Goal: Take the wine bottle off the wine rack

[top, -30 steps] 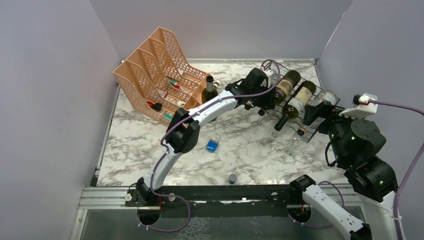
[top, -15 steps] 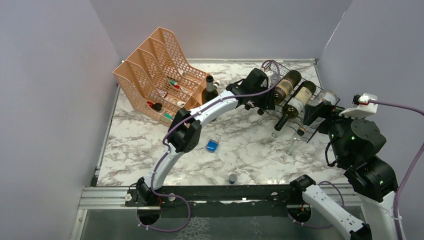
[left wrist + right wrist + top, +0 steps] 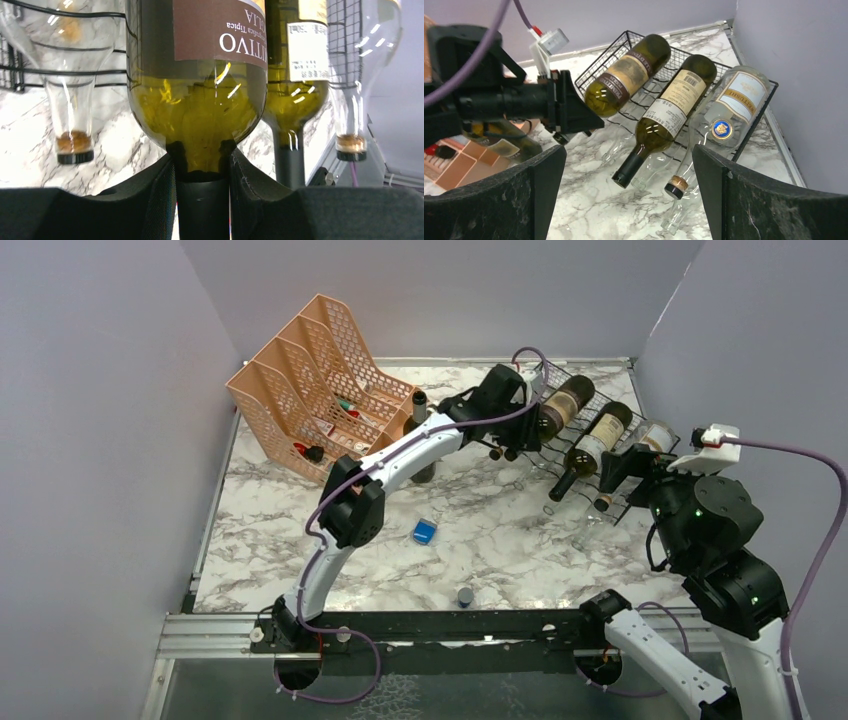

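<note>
1. The left fingers point(image 3: 155, 200) are clamping the neck of the wine bottle point(image 3: 200, 100) from both sides, right under the shoulder. That neck is a slim part poking out of the rack, so it is the obvious handle.
2. The bottle is lying tilted over the leftmost top cradle of the wine rack point(image 3: 620, 50). Its base is sitting up by the back rim and its neck is pointing out and down toward the left arm. I cannot tell whether the glass is resting on the wire or riding just clear of it.
3. The left arm is stretching across the counter point(image 3: 280, 530) roughly in line with the bottle's length. My read is that this is setting up a straight pull along the cradle, with no dragging over the wavy wires.
4. The right fingers point(image 3: 524, 195) are standing wide apart and gripping nothing, hovering near the front right of the rack. They look like they are waiting in reserve, perhaps to steady the rack.
5. A dark bottle with a cream label point(image 3: 674, 100) is lying just beside the gripped one, and a clear bottle point(image 3: 734, 100) is lying beyond that. A sideways swing is the risk here, since it could be nudging those two.
6. An upright dark bottle point(image 3: 420, 420) is standing over by the peach organizer point(image 3: 310, 370), near the left arm's forearm.
</note>
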{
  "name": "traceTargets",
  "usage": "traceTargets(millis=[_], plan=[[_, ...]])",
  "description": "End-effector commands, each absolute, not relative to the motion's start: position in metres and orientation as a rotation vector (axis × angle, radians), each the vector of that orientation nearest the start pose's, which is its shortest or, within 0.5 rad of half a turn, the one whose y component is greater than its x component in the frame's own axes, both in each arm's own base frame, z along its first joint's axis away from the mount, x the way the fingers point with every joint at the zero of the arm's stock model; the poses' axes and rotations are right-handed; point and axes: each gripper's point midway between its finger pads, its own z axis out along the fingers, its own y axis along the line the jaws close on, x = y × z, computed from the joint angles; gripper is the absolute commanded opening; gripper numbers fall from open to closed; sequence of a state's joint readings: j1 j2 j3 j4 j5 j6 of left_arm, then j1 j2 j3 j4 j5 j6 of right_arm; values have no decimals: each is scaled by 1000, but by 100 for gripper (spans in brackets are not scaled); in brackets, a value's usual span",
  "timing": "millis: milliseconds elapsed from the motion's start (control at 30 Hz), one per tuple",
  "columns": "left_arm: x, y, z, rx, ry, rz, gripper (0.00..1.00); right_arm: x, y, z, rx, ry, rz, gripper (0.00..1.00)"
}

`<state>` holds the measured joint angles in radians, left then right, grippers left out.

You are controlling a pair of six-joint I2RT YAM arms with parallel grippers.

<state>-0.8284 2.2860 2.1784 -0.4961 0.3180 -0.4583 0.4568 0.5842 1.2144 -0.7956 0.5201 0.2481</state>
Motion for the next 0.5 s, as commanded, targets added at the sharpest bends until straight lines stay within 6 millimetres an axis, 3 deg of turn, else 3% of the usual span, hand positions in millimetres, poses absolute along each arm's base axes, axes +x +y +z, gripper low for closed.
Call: traceTargets(millis=[0, 133, 267, 333, 467], plan=[[354, -491, 298, 634, 1986, -1123, 6, 206, 27, 373, 102, 1703, 116, 100], [339, -478, 318, 641, 1971, -1137, 1, 213, 41, 373, -2, 1687, 138, 100], [316, -455, 322, 651, 1994, -1144, 0, 223, 89, 352, -403, 1678, 199, 100], [305, -439, 324, 644, 2007, -1121, 0, 226, 101, 343, -506, 1689, 213, 100], [268, -399, 336, 633, 2010, -1122, 0, 210, 134, 338, -825, 1544, 299, 99]])
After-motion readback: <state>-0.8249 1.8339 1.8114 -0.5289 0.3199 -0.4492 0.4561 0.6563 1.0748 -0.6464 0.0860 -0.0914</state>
